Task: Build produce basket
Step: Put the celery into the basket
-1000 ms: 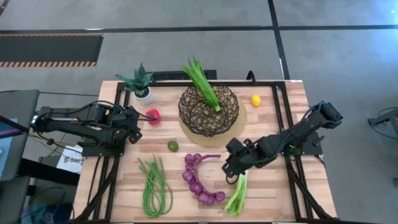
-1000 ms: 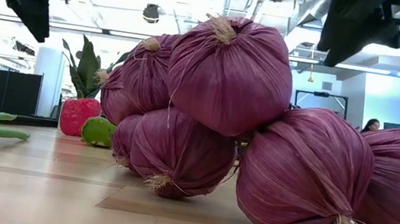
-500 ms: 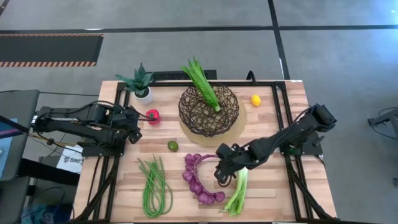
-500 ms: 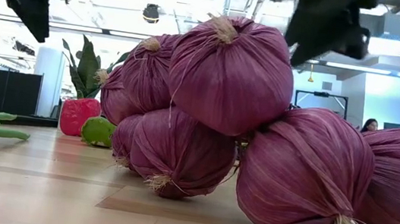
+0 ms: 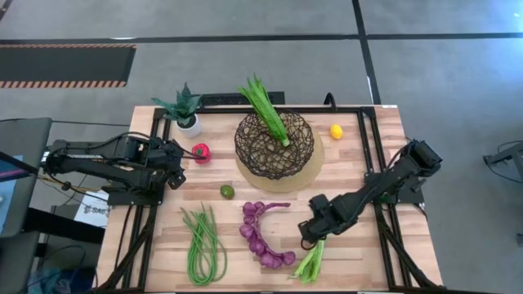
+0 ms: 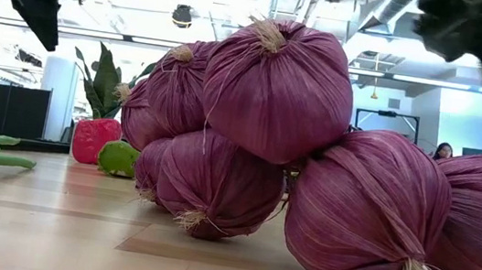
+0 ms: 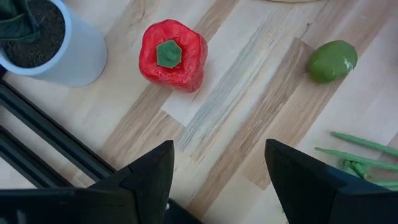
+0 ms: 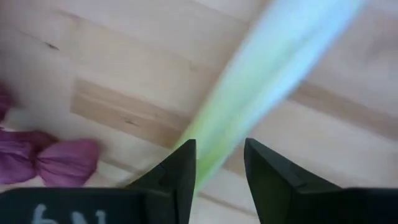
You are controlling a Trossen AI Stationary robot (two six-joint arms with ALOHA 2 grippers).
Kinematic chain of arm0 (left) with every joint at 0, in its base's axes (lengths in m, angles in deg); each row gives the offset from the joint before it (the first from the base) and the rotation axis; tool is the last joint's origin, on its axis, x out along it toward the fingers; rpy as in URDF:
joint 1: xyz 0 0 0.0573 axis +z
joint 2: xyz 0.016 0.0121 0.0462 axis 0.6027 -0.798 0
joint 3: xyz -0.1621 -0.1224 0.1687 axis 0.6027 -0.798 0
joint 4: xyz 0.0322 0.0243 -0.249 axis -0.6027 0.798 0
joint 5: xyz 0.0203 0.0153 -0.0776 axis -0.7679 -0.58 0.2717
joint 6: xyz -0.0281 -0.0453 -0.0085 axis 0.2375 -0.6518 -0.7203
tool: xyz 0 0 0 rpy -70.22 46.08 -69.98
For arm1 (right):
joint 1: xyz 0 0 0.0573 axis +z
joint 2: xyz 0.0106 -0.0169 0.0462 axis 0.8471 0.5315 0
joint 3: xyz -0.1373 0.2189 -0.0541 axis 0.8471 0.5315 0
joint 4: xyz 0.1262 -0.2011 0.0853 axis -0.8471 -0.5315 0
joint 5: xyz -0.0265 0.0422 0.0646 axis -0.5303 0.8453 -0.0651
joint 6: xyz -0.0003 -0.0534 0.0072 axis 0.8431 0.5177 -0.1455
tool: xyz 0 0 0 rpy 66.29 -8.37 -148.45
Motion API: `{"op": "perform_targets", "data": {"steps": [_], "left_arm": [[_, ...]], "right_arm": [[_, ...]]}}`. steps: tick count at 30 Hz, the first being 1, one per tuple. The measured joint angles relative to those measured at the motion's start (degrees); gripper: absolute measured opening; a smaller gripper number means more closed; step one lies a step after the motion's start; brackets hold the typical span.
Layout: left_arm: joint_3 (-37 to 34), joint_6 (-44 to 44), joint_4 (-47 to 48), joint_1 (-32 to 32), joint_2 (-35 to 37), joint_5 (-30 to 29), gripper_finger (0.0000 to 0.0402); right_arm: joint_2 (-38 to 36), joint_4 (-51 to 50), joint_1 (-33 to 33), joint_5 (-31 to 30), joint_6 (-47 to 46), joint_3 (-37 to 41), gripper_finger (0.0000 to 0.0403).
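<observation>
The dark wire basket [image 5: 274,147] stands on a tan round mat [image 5: 309,173] at the table's far middle, with green leafy stalks [image 5: 266,108] leaning out over its far rim. The white-green leek [image 5: 310,263] [image 8: 261,81] lies on the table near the front edge. My right gripper [image 5: 311,237] [image 8: 219,165] hovers open over the leek's white end, pointing down, one finger to each side. My left gripper [image 5: 176,170] [image 7: 217,180] stays open above the table's left side, close to the red pepper [image 7: 172,55] and lime [image 7: 333,60].
The purple onion string [image 5: 263,233] curls just left of the leek. Long green beans [image 5: 203,243] lie at the front left and a lemon [image 5: 336,131] at the far right. A small potted plant [image 5: 185,110] stands at the far left corner.
My right gripper has swung first toward the onion string, then back right over the leek. It has come down lower over the leek's white end and rolled about its wrist. The leek and the other produce have stayed where they were.
</observation>
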Motion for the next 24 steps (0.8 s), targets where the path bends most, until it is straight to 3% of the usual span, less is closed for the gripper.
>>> {"op": "perform_targets", "data": {"steps": [13, 24], "left_arm": [[0.0, 3.8, 0.0, 0.0, 0.0, -1.3, 0.0238], [0.0, 4.4, 0.0, 0.0, 0.0, -1.2, 0.0238]], "right_arm": [[0.0, -5.7, -3.0, 1.0, -1.9, 1.3, 0.0239], [0.0, 4.4, -7.4, 1.1, 2.0, 7.1, 0.0261]]}}
